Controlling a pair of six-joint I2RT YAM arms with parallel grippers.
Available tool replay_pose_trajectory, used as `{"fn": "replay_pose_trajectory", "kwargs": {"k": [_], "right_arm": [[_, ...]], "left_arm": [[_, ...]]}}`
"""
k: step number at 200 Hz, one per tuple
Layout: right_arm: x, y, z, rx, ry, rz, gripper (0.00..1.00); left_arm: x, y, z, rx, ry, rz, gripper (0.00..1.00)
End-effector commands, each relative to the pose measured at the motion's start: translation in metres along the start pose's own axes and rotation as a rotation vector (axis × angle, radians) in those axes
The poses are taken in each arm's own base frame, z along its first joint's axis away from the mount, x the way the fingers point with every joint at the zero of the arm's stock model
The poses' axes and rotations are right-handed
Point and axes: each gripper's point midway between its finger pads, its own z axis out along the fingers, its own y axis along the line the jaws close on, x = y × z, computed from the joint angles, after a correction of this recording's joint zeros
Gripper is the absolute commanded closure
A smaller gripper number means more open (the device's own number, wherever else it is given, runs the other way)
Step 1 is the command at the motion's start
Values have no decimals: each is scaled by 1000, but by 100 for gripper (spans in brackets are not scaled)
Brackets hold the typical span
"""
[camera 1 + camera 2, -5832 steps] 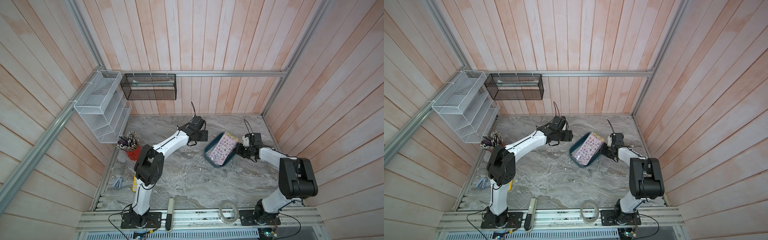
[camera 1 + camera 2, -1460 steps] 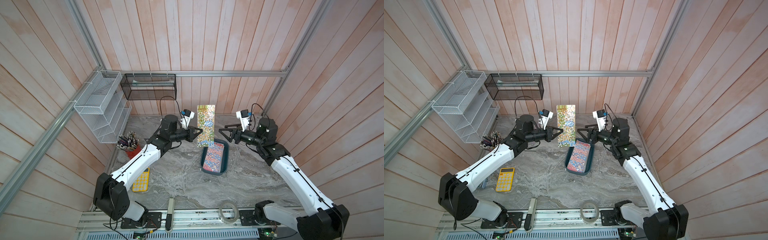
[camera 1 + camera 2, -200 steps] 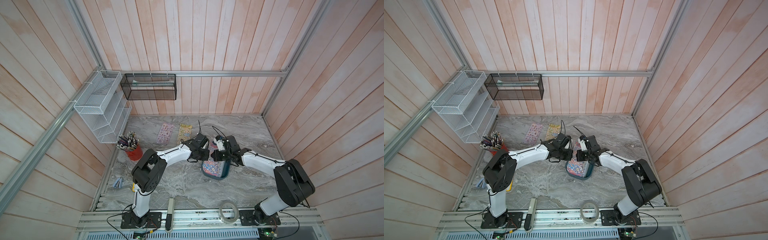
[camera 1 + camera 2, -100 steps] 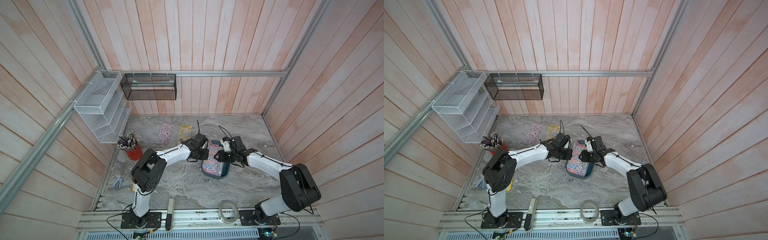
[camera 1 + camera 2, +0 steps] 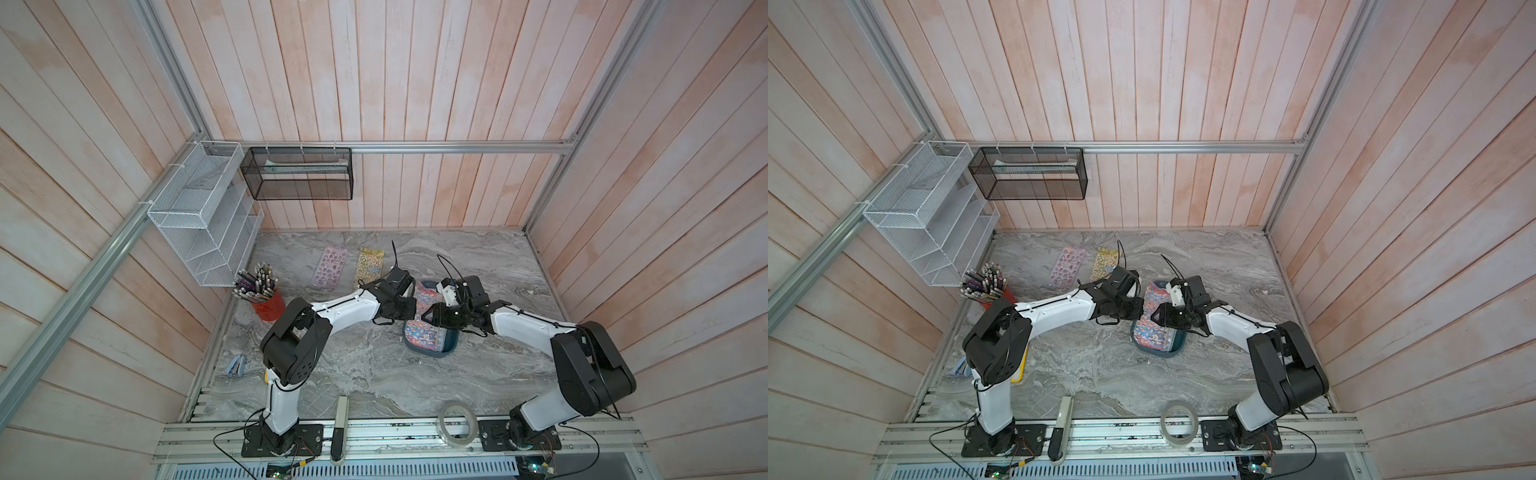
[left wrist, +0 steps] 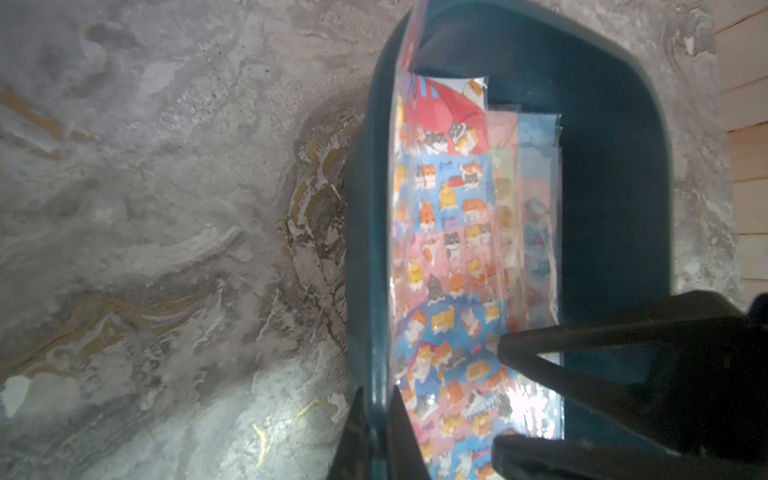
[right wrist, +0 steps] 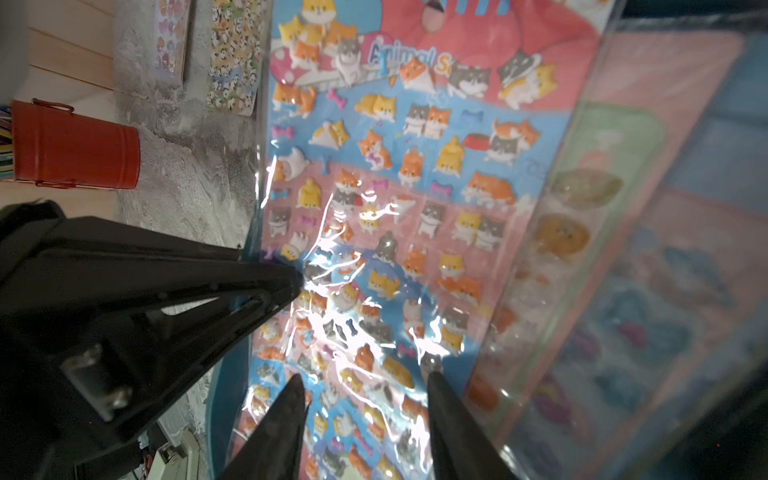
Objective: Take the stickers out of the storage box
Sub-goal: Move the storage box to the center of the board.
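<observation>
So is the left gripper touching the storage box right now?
Touching. The left wrist view shows the left gripper shut on the storage box, one jaw either side of its rim.

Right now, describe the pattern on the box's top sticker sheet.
The top sheet: blue and pink bands, red header, small cartoon animals; right wrist view shows it best.

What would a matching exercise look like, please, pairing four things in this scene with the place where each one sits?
Things:
1. storage box
2. red pencil cup
3. tape roll
4. black mesh basket

Places:
A. hung on the back wall
B. at the front edge of the table
C. in the middle of the table
D. at the table's side, below the white rack

Pairs: 1-C, 2-D, 3-B, 4-A
</observation>
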Motion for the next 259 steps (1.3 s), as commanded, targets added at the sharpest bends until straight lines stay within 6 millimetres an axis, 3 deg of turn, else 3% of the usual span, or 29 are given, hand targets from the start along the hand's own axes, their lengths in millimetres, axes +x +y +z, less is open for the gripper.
{"fn": "replay_pose_trajectory", "kwargs": {"k": [1, 87, 157, 221, 259], "right_arm": [[8, -15, -3, 82, 14, 27, 50], [18, -12, 0, 76, 39, 45, 53], [36, 29, 16, -131, 92, 76, 60], [39, 57, 21, -227, 122, 56, 65], [43, 77, 27, -311, 157, 55, 71]], "left_arm": [[0, 10, -6, -23, -17, -27, 100], [14, 23, -15, -50, -33, -86, 100], [23, 29, -31, -58, -69, -148, 100], [35, 34, -55, -50, -135, -214, 97], [42, 40, -56, -64, -136, -231, 96]]}}
